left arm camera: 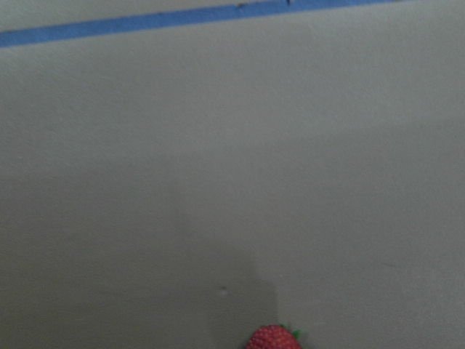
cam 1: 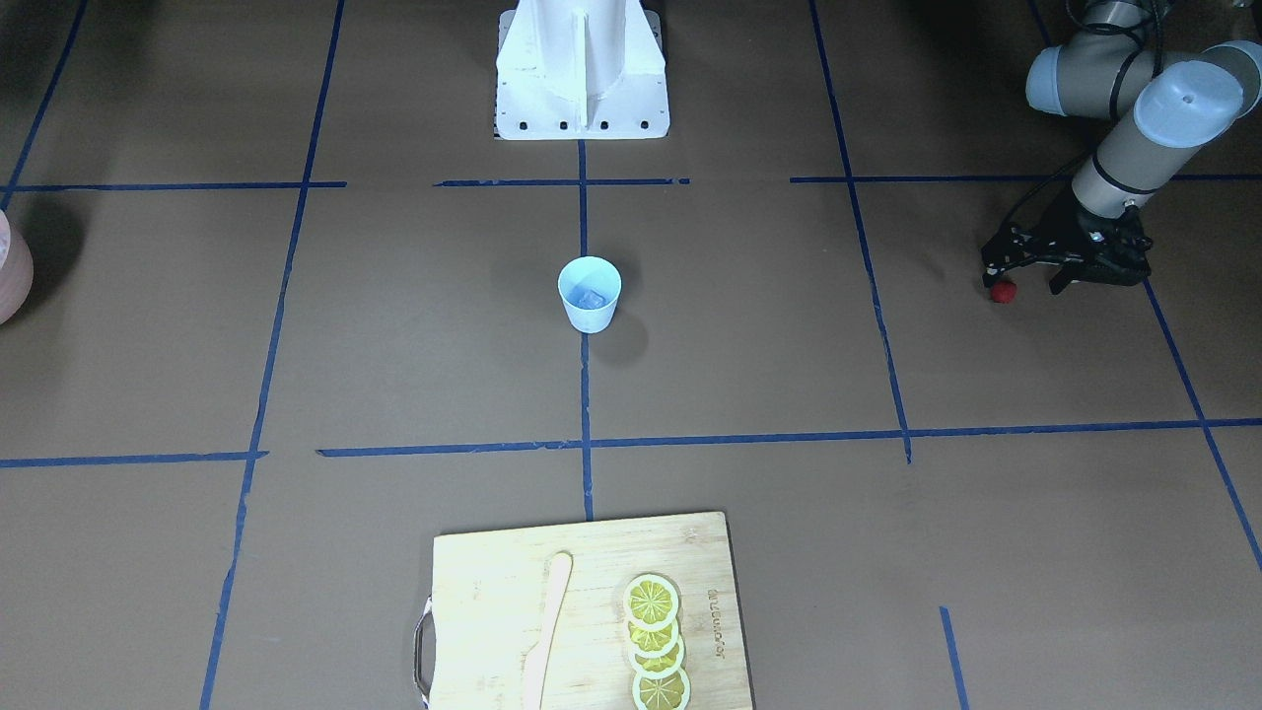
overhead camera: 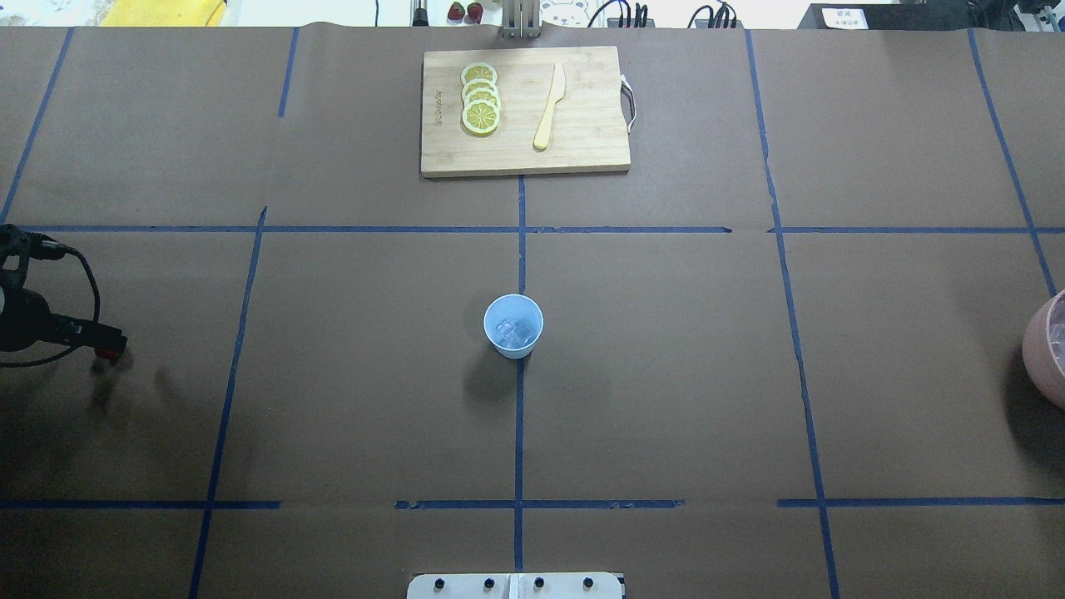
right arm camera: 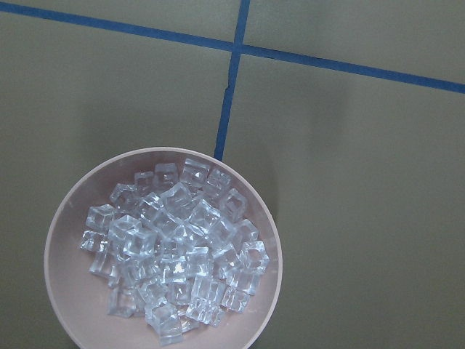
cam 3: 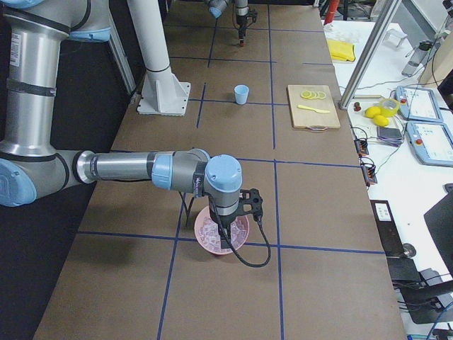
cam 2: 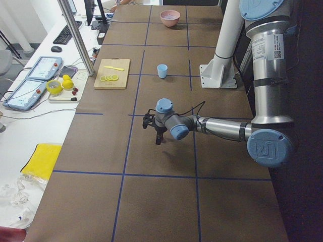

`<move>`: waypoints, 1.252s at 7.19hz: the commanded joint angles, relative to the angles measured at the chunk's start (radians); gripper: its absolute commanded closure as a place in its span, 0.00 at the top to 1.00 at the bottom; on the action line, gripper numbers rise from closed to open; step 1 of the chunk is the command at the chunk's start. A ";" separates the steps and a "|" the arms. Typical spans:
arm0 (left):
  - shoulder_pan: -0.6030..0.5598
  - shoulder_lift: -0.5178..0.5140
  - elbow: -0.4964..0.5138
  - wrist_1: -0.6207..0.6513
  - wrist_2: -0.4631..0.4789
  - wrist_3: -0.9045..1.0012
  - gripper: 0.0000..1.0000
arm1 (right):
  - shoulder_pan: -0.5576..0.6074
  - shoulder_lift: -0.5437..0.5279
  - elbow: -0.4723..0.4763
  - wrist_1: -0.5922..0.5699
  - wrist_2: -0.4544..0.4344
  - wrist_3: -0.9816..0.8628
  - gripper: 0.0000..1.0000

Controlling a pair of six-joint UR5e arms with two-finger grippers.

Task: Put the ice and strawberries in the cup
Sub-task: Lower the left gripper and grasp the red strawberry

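The light blue cup (cam 1: 590, 293) stands upright at the table's middle and also shows in the overhead view (overhead camera: 513, 326). Ice (cam 1: 592, 298) lies inside it. A tiny red strawberry (cam 1: 1003, 291) lies on the table far out on my left side. My left gripper (cam 1: 1023, 279) hangs low over it with its jaws apart, and the berry is beside one fingertip. The berry shows at the bottom edge of the left wrist view (left arm camera: 272, 339). My right gripper (cam 3: 225, 237) hovers over the pinkish bowl; I cannot tell if it is open or shut.
The pinkish bowl (right arm camera: 73, 305) holds several ice cubes (right arm camera: 174, 247) and sits at the far right edge (overhead camera: 1050, 349). A wooden cutting board (overhead camera: 582, 141) at the far side carries lemon slices (overhead camera: 480, 98) and a pale knife (overhead camera: 549, 108). The robot's white base (cam 1: 582, 69) stands behind the cup.
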 commanded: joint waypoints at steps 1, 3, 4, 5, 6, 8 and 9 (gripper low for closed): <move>0.020 -0.004 0.011 -0.001 0.008 -0.002 1.00 | 0.000 0.000 0.001 0.000 0.000 0.001 1.00; 0.035 -0.027 0.039 -0.001 0.007 -0.002 1.00 | 0.000 0.000 0.001 0.000 0.000 0.002 1.00; 0.035 -0.027 0.039 -0.001 0.007 -0.002 0.98 | 0.000 0.000 -0.001 0.000 0.000 0.002 1.00; 0.035 -0.027 0.039 -0.001 0.005 -0.005 0.74 | 0.000 0.002 -0.001 0.000 0.000 0.002 1.00; 0.035 -0.026 0.039 -0.001 0.000 -0.004 0.36 | 0.000 0.002 0.000 0.000 0.000 0.002 1.00; 0.032 -0.021 0.036 0.001 -0.001 0.002 0.05 | 0.000 0.002 0.001 0.000 0.000 0.004 1.00; 0.029 -0.017 0.021 0.002 -0.004 0.006 0.01 | 0.000 0.002 0.001 0.000 0.000 0.005 1.00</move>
